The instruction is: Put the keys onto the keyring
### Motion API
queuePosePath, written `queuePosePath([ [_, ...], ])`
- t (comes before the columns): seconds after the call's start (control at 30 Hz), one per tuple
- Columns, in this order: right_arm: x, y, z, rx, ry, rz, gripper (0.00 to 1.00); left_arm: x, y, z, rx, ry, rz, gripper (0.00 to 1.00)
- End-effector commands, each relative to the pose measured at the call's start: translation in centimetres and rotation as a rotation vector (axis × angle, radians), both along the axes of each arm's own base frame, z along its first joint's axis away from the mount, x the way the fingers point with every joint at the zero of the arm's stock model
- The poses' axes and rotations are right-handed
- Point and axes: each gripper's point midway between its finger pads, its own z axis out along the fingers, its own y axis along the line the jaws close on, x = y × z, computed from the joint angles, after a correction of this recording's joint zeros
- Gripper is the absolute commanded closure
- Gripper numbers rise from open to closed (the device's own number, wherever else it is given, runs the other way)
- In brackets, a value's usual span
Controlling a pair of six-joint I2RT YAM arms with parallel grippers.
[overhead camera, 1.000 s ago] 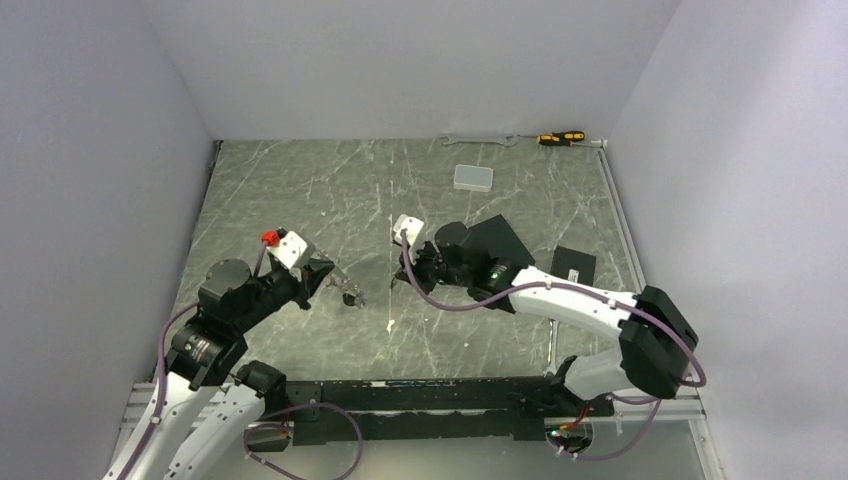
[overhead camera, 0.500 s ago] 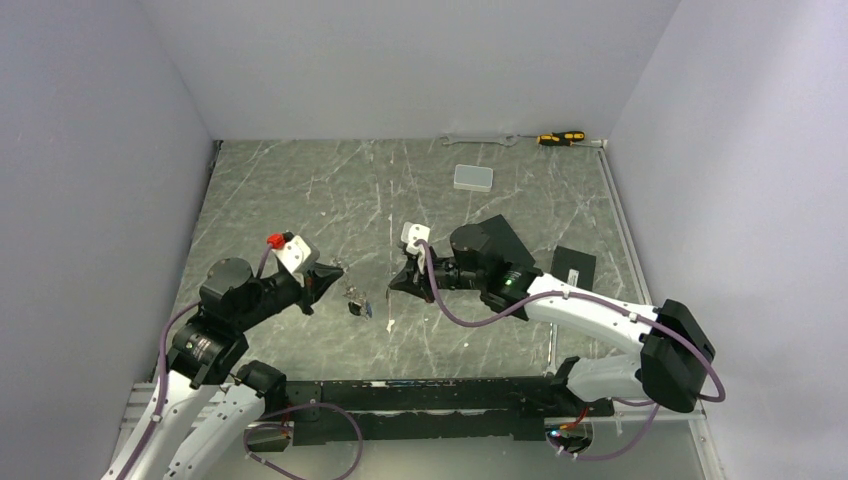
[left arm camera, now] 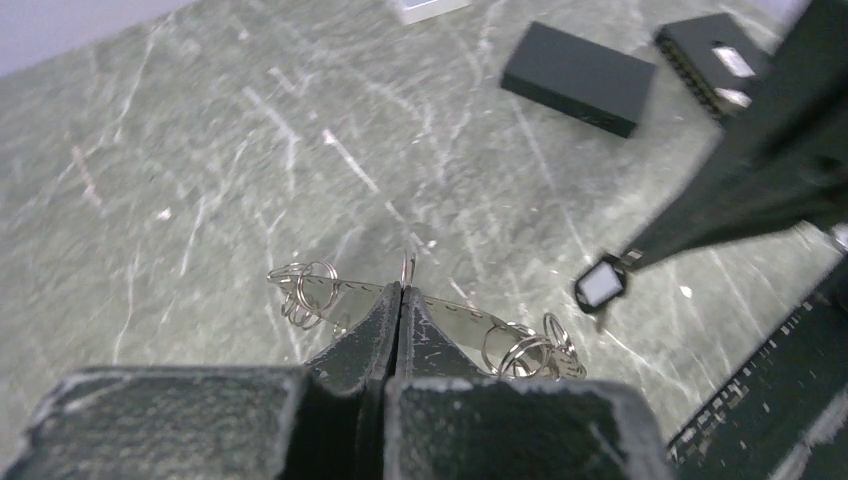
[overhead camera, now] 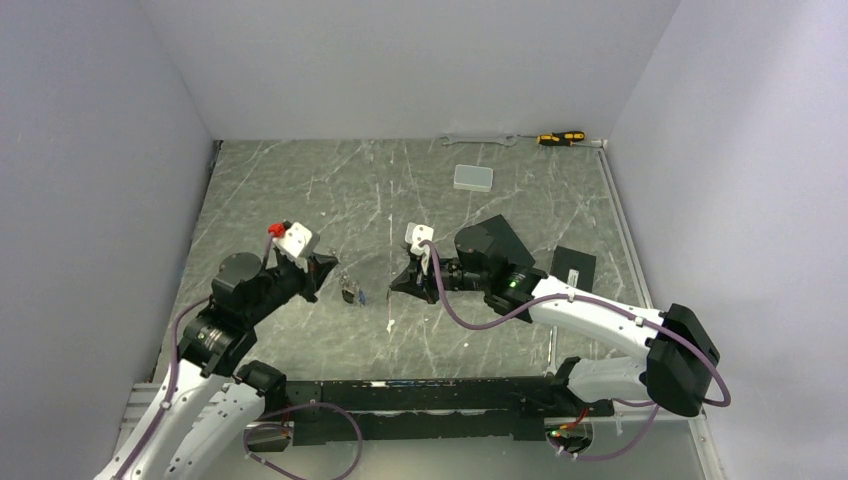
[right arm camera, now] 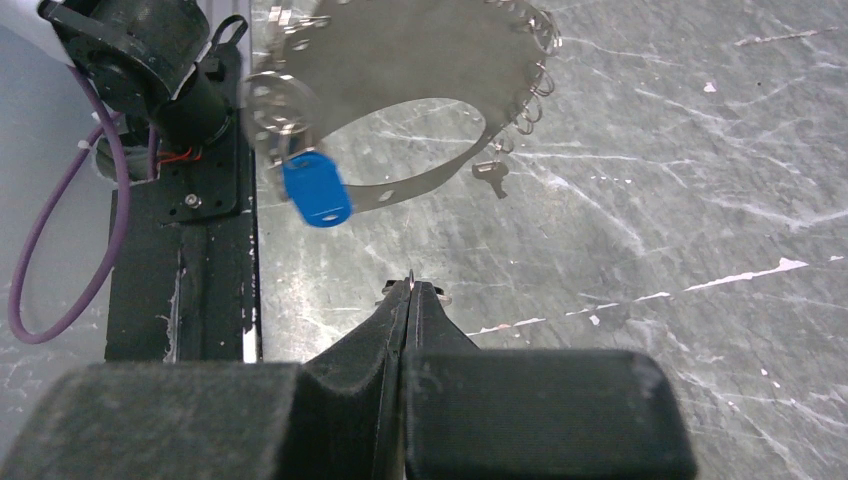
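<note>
The left gripper [left arm camera: 400,292] is pinching the keyring [left arm camera: 455,312], holding it up between the arms, while the right gripper [right arm camera: 412,292] is clamping the white-labelled key [left arm camera: 601,285] near it; threading is likely needing slow, steady alignment

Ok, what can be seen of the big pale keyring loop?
The large pale silvery oval keyring looks like a thin flat band, small wire split rings hung along its edge. A blue plastic tag and a small silvery key dangle from it. The shut left hand pinches one of those rings.
</note>
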Motion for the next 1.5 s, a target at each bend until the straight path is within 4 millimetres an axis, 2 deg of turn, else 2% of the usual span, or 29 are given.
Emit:
queuePosePath([
  [0.0,0.1,0.4,1.6,0.048,-0.019,-0.007,1.0,3.2,1.8,1.2,-0.077,0.031,0.228,1.0],
  [0.23,0.5,0.1,1.5,0.049,-0.007,-0.045,1.0,4.6,3.5,0.3,-0.204,0.269,0.493,1.0],
  [0.33,0.6,0.0,1.5,0.05,-0.005,-0.06,1.0,4.4,2.8,0.9,-0.297,0.317,0.497,1.0],
  [0.4,0.7,-0.1,1.6,0.051,-0.007,-0.071,1.0,4.5,3.0,1.3,-0.326,0.309,0.52,1.0],
  [0.5,1.0,-0.3,1.7,0.056,-0.01,-0.096,1.0,3.9,1.5,4.2,-0.37,0.223,0.386,0.99],
  [0.6,1.3,-0.5,2.0,0.065,-0.013,-0.12,1.0,0.7,-1.1,8.1,-0.372,0.077,0.101,1.0],
  [0.67,1.5,-0.6,2.1,0.07,-0.014,-0.132,1.0,-0.5,-1.5,8.8,-0.406,0.01,0.031,1.0],
  [0.77,1.5,-0.7,2.5,0.08,-0.016,-0.142,1.0,-0.3,-1.0,7.9,-0.383,0.01,0.059,1.0],
  [0.87,1.5,-1.0,2.9,0.087,-0.024,-0.149,1.0,0.7,0.7,7.4,-0.31,0.041,0.171,1.0],
  [0.9,1.5,-1.1,3.0,0.09,-0.029,-0.153,1.0,0.7,0.7,7.5,-0.282,0.023,0.158,1.0],
  [1.0,1.6,-1.6,3.4,0.089,-0.046,-0.169,1.0,-0.5,-0.6,7.6,-0.184,-0.044,0.013,1.0],
  [1.13,2.3,-2.2,3.7,0.081,-0.07,-0.219,1.0,-1.3,-2.4,6.3,-0.1,-0.051,-0.142,1.0],
  [1.23,3.3,-2.8,3.7,0.078,-0.078,-0.288,1.0,-3.3,-4.7,5.9,-0.099,-0.075,-0.349,1.0],
  [1.33,3.7,-3.2,3.7,0.075,-0.087,-0.316,1.0,-3.6,-5.5,5.8,-0.118,-0.069,-0.401,1.0],
  [1.47,2.3,-2.5,4.2,0.074,-0.078,-0.228,1.0,-2.9,-5.6,5.3,-0.093,-0.024,-0.393,1.0],
])
